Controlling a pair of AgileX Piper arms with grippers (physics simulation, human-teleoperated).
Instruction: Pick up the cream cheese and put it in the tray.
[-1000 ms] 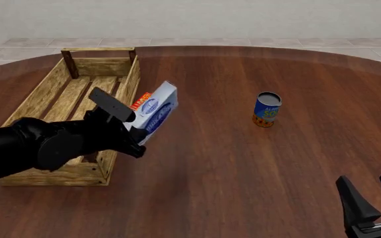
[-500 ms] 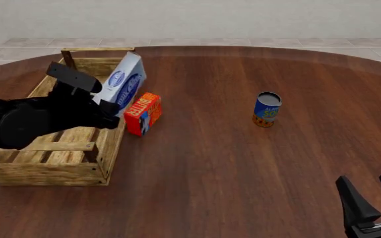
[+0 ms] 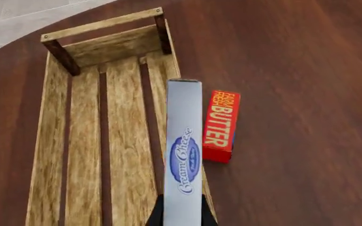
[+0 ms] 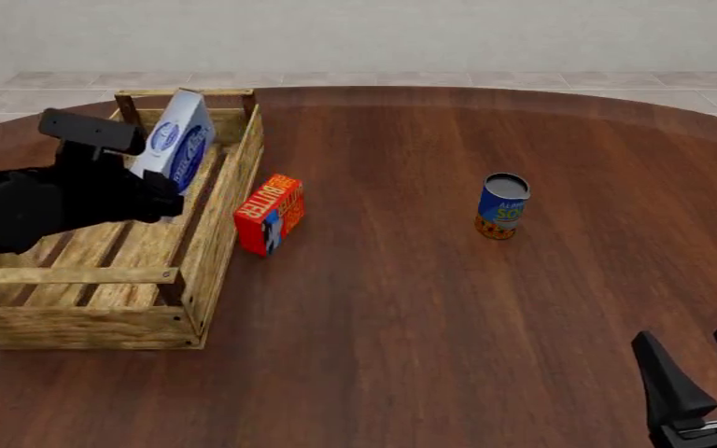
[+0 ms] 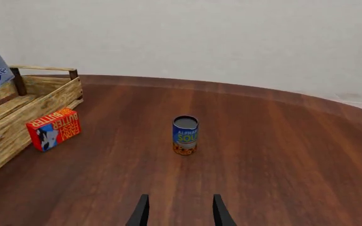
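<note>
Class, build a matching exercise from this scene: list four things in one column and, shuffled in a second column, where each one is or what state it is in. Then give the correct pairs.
Things:
1. cream cheese
2. butter box
3. soup can
4. right gripper

Places or states:
A. standing alone on the table, right of the tray
B. open, holding nothing
C. held in the left gripper above the tray
D. on the table just outside the tray's right wall

Pairs: 1-C, 2-D, 3-A, 4-B

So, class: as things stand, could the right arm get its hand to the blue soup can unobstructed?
Probably yes. The right hand is open and empty, and only bare brown wooden table lies between it and the upright blue soup can; whether the arm stretches that far is unclear.
</note>
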